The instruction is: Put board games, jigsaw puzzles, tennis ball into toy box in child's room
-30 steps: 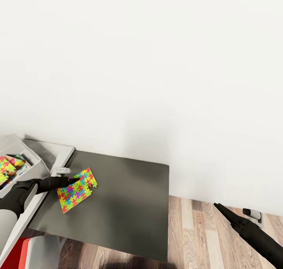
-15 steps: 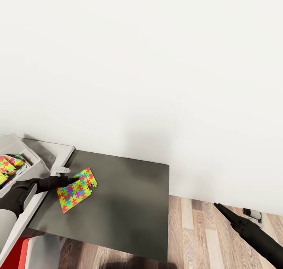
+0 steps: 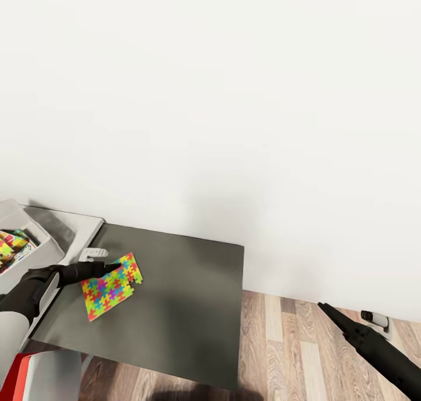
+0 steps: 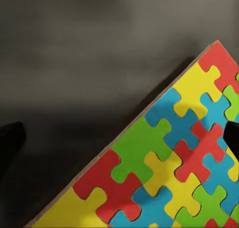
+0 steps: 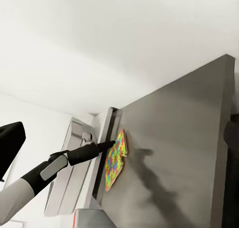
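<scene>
Puzzle: one jigsaw puzzle (image 3: 111, 285) was seen flat on the dark grey part of the table (image 3: 181, 307), lower left of the head frame, near the seam w/ the light grey top. A second multicoloured sheet was glimpsed inside the toy box (image 3: 36, 242) at the far left edge.

Long axis: the sheet was laid diagonally, running from lower left up toward the right in the head frame; its notched corner was turned to the right.

Puzzle vs fingers: in the left wrist view the puzzle's (image 4: 164, 163) straight edge was seen cutting diagonally across the frame, w/ bare dark top on the other side. One dark fingertip was seen at the left edge over bare table, the other at the right edge over the sheet, so the edge was judged to lie between them.

Left gripper: the left gripper (image 3: 110, 266) was placed at the sheet's upper edge. Fingers were spread wide apart; nothing was gripped. Contact w/ the sheet could not be told.

Right gripper: the right gripper (image 3: 323, 307) was held out over the wood floor, lower right, well apart from the puzzle. Its finger spread couldn't be told.

Nearer arm: left, by far.

Next move (judged): the edge would need to be pinched, then carried left to the toy box.
</scene>
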You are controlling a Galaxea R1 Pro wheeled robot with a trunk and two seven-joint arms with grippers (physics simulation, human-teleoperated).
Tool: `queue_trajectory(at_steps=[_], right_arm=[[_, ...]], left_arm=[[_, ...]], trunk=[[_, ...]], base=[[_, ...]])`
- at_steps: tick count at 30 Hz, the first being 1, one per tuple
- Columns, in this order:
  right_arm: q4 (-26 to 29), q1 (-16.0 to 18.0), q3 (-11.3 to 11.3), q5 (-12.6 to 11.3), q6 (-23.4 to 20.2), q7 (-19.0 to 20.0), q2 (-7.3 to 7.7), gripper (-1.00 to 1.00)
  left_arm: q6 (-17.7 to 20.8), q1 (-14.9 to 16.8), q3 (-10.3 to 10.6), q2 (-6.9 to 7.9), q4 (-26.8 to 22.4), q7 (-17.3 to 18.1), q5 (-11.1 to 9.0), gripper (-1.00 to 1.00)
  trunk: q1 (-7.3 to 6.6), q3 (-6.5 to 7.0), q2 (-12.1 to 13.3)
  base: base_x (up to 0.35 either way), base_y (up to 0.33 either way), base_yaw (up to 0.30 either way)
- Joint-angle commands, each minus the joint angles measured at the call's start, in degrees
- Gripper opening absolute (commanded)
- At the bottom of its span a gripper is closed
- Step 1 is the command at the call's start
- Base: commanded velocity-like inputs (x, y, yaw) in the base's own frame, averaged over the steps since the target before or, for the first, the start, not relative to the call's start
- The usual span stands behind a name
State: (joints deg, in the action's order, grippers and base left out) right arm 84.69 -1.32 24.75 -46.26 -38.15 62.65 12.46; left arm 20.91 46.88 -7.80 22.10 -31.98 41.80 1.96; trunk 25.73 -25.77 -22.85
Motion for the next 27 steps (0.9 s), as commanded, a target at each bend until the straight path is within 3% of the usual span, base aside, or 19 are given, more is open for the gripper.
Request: queue_trajectory(at_steps=[1,16,27], right_arm=[[0.1,0.0,0.0,-0.3,-0.3,-0.1,0.02,1.00],[0.1,0.0,0.0,-0.3,-0.3,-0.1,0.02,1.00],[0.0,0.0,0.0,-0.3,-0.3,-0.1,0.02,1.00]], left_arm=[[0.6,0.0,-0.2,-0.06,2.3,0.5,0.5,1.00],[0.6,0.0,-0.2,-0.04,2.3,0.5,0.5,1.00],[0.6,0.0,-0.2,-0.12,2.3,0.5,0.5,1.00]], trunk=[[0.05,-0.08,-0.1],[0.05,-0.08,-0.1],[0.05,-0.08,-0.1]], base=[[0.000,-0.005,0.000],[-0.054,-0.042,0.000],[-0.031,-0.165,0.000]])
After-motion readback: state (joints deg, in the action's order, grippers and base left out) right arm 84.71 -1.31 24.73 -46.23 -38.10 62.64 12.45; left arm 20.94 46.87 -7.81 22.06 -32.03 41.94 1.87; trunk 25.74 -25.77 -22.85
